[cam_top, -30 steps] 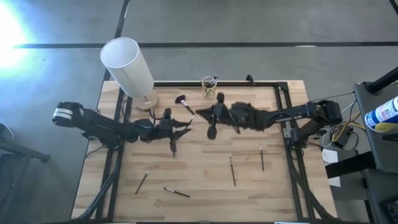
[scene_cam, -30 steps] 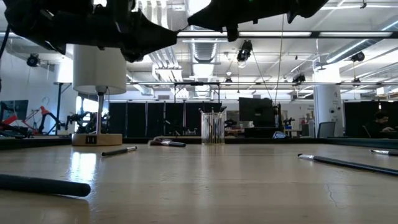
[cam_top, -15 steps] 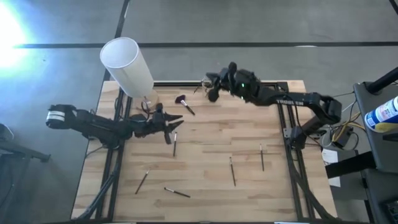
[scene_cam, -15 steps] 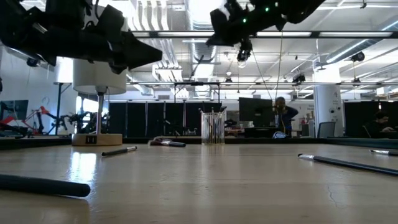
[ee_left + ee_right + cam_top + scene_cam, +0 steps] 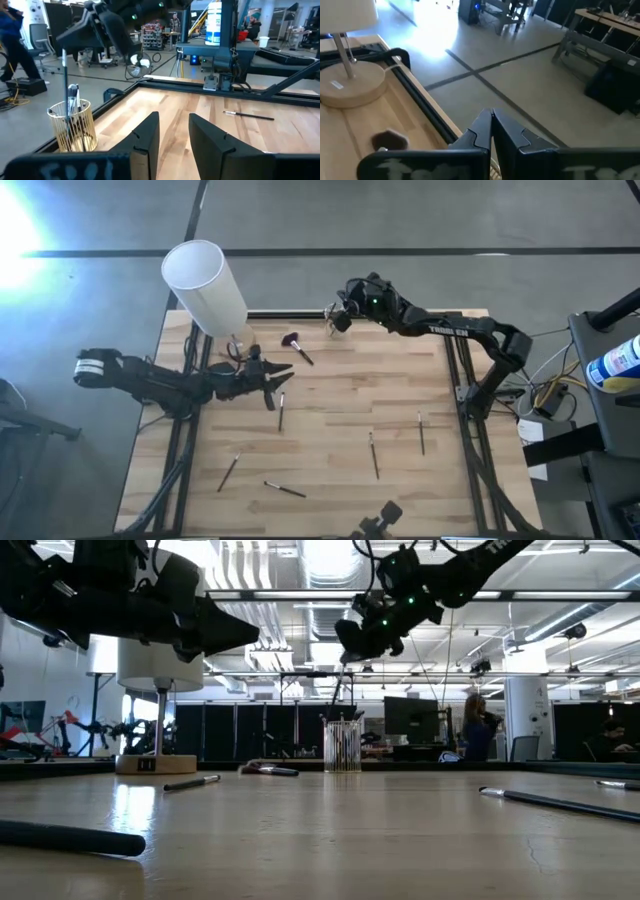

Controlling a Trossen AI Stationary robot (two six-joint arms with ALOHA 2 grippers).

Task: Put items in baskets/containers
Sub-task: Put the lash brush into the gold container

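My right gripper (image 5: 338, 318) hangs directly above the glass cup (image 5: 73, 126), which stands at the table's far edge, near the round wooden base of the white cylinder lamp (image 5: 205, 287). Its two dark fingers are pinched together on a thin dark brush (image 5: 65, 75); from my left wrist the straight stick hangs upright, its lower end down among the brush handles already standing in the cup. The cup is a clear, yellowish, ribbed cylinder.

My left gripper (image 5: 275, 377) hovers over the wooden table (image 5: 340, 400) on the near side of the lamp base, released, its flat black fingers (image 5: 147, 131) apart with bare planks showing between them.

The table is pale butcher-block strips framed by black rails. A bushy-headed brush (image 5: 296, 345) lies between the lamp base and the cup, its wide dark head toward the lamp. One slim brush (image 5: 281, 412) lies just beside my left gripper, on its near side. Farther from the lamp toward the near edge lie four more thin sticks: two (image 5: 229, 471) (image 5: 284, 489) at the near left, two (image 5: 373, 454) (image 5: 421, 433) nearer my right arm's side.
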